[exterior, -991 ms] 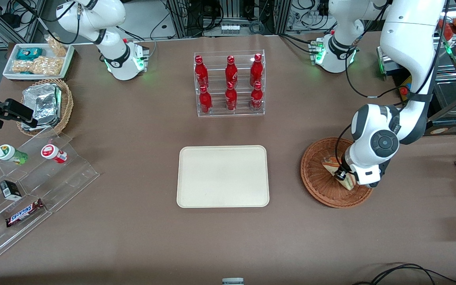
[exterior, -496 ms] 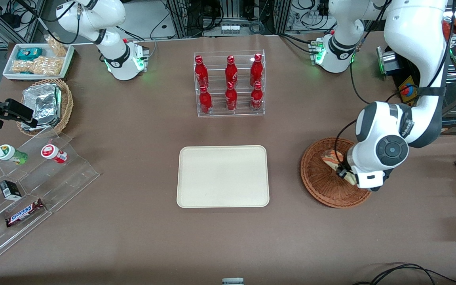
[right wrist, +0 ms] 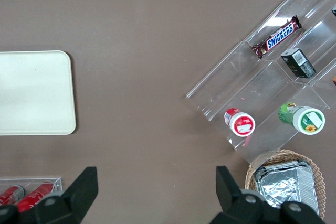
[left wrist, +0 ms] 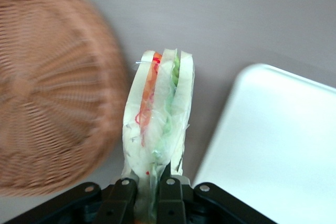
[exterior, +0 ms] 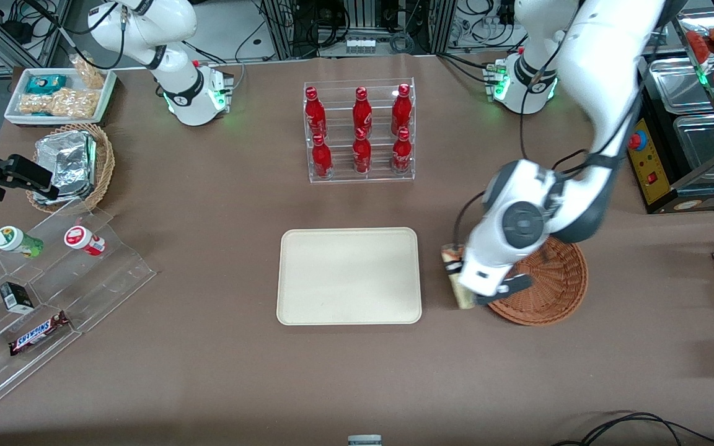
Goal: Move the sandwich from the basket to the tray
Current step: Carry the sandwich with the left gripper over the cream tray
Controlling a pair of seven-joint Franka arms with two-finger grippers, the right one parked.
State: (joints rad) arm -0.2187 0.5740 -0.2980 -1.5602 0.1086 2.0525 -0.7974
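- The sandwich (left wrist: 157, 129) is off the table, clamped between the two black fingers (left wrist: 122, 195) of the gripper (left wrist: 146, 192), which press on its bread faces at one end of the wedge.
- The wedge stands on edge in that grip, its orange-red, green and pale layers showing through the clear wrap.
- From the front, the sandwich (exterior: 459, 275) hangs over the bare strip of table between the basket (exterior: 552, 288) and the tray (exterior: 349, 275), clear of both rims.
- The gripper (exterior: 456, 272) is mostly hidden under the arm's white wrist, which overlaps the basket's edge nearest the tray.
- In the wrist view the basket (left wrist: 47, 93) holds nothing in the part that shows, and the tray's (left wrist: 278, 145) rounded corner lies just beside the sandwich.
- The tray sits near the middle of the table, its surface bare.
- Farther from the front camera than the tray stands a clear rack of red bottles (exterior: 360, 130).
- Toward the parked arm's end of the table are a tan basket of foil packs (exterior: 72, 164) and a stepped clear display (exterior: 47, 291) with snacks.
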